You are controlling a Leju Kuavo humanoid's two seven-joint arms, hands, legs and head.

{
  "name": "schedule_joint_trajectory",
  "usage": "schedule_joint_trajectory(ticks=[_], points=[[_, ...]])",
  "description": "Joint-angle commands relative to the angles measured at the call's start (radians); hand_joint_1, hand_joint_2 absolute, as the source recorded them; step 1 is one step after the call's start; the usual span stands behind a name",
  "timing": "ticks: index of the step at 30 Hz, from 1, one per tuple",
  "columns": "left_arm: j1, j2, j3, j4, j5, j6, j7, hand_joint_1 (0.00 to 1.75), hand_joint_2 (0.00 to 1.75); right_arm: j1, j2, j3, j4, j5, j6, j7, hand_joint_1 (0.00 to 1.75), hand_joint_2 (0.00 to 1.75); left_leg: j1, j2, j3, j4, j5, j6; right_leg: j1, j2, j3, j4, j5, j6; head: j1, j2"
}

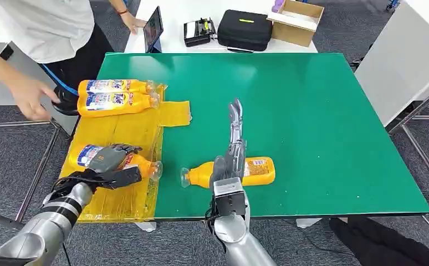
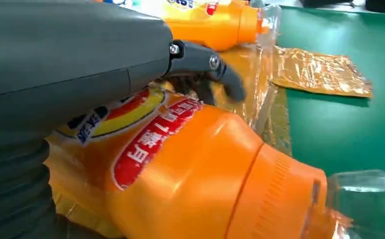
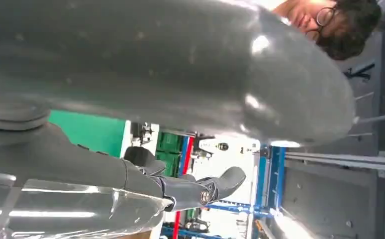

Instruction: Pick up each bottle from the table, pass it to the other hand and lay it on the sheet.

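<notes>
A green table [image 1: 323,127] carries a yellow sheet [image 1: 118,130] and four bottles [image 1: 231,172].

Lab: green test table [image 1: 312,111], equipment case [image 1: 244,29]

Both arms: silver metal segments with ribbed grey collars near the wrist. Left robot hand [image 1: 111,164]: dark grey and black, bronze-grey back plate, black cables bunched just behind it at the wrist. Its wrist view shows a smooth grey cover, ribbed grey bellows behind, thick grey thumb [image 2: 205,67] with two silver screw heads. Right robot hand [image 1: 233,145]: long, slim silver-grey fingers, boxy grey wrist block behind, thin black cable hanging beneath.
</notes>
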Motion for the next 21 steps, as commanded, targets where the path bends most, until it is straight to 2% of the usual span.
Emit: schedule_joint_trajectory(ticks=[1,10,19,20,21], points=[[0.011,0.010,0.005,0.072,0.024,-0.052,-0.016,0.00,0.00,-0.035,-0.014,0.008,0.078,-0.003,0.003,-0.003,0.00,0.00,0.000,0.003,0.005,-0.001,-0.001,0.000,0.001,0.002,0.005,-0.002,0.000,-0.002,0.000,0.000],[0.045,0.049,0.011,0.059,0.161,-0.270,-0.130,0.00,0.00,-0.056,-0.006,0.016,0.133,-0.015,0.032,-0.009,0.00,0.00,0.000,0.004,0.010,-0.002,-0.002,0.000,0.001,0.004,0.009,-0.002,0.000,-0.004,0.000,0.000],[0.083,0.045,0.026,0.022,0.290,-0.334,-0.155,0.00,0.00,-0.059,-0.005,0.024,0.150,-0.013,0.026,-0.009,0.00,0.00,0.000,0.004,0.011,-0.002,-0.002,0.000,0.001,0.004,0.011,-0.003,0.000,-0.004,0.000,0.000],[0.118,-0.033,0.173,-0.048,0.502,-0.274,-0.142,0.00,0.00,-0.060,-0.002,0.025,0.173,0.006,0.027,-0.007,0.00,0.00,0.000,0.004,0.013,-0.003,-0.002,0.001,0.001,0.005,0.012,-0.003,0.000,-0.003,0.000,0.000],[0.123,-0.081,0.252,-0.090,0.584,-0.198,-0.114,0.00,0.00,-0.067,-0.009,0.035,0.181,0.037,0.030,0.017,0.00,0.00,0.000,0.002,0.013,-0.003,-0.001,0.001,0.001,0.003,0.013,-0.003,0.000,-0.004,0.000,0.000]])
